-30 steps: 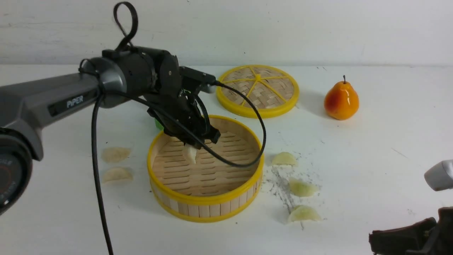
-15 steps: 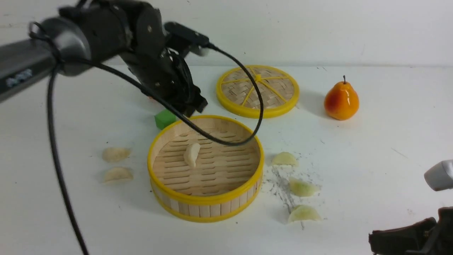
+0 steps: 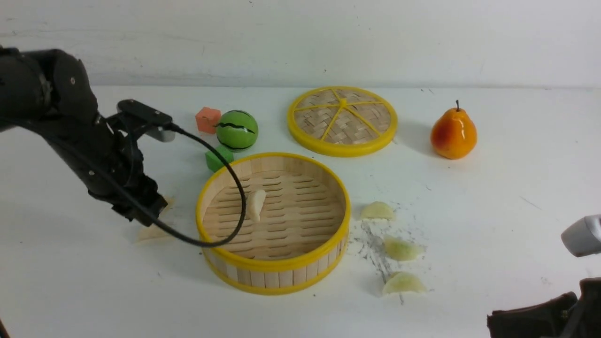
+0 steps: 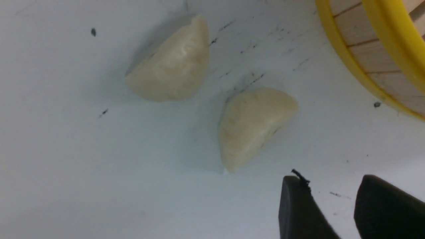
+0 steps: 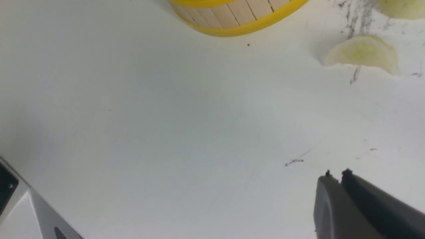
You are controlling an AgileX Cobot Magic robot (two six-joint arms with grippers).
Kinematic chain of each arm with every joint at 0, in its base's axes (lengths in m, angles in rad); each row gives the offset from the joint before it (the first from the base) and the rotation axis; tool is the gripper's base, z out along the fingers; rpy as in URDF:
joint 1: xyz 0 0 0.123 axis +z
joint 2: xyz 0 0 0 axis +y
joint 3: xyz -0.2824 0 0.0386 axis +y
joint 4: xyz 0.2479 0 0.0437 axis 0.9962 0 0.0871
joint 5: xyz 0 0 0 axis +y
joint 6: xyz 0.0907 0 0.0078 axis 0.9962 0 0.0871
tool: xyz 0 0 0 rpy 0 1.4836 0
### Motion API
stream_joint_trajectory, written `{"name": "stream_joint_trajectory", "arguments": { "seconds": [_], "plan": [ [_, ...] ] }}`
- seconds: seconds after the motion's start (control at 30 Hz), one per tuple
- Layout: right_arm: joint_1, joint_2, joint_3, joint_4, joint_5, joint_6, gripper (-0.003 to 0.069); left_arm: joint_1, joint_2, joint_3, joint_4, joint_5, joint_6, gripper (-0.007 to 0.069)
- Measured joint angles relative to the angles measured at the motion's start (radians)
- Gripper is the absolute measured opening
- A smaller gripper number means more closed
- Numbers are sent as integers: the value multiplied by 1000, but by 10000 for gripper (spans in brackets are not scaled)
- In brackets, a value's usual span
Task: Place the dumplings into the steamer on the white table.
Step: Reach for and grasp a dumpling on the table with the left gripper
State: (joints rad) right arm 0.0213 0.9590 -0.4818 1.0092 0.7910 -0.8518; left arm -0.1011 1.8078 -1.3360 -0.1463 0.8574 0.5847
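Bamboo steamer (image 3: 272, 274) on the white table (image 3: 493, 197). Front view: we note one cream dumpling (image 3: 256, 204) on its slat floor, three greenish dumplings (image 3: 401, 249) right of it, and the left gripper (image 3: 148, 207) low at its left.

Left wrist view: two cream dumplings (image 4: 252, 122) lie beside the steamer wall; the jaws stand apart, empty.

Right wrist view: right gripper (image 5: 336, 177) is pressed closed and empty, near one greenish dumpling (image 5: 363, 53).

It looks like a robotics lab: a scuffed white table (image 3: 516, 183), a bare wall (image 3: 422, 42), and a toy pear (image 3: 453, 132) and ball (image 3: 237, 130) as props.
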Motion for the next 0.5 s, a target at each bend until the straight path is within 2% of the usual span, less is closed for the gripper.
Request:
{"name": "stream_joint_trajectory", "arguments": {
  "seconds": [0.13,0.5],
  "plan": [
    [0,0,0,0,0,0,43,-3,2,18,-3,-72,43,246],
    [0,0,0,0,-4,-9,43,-3,125,19,50,-164,51,245]
  ]
}}
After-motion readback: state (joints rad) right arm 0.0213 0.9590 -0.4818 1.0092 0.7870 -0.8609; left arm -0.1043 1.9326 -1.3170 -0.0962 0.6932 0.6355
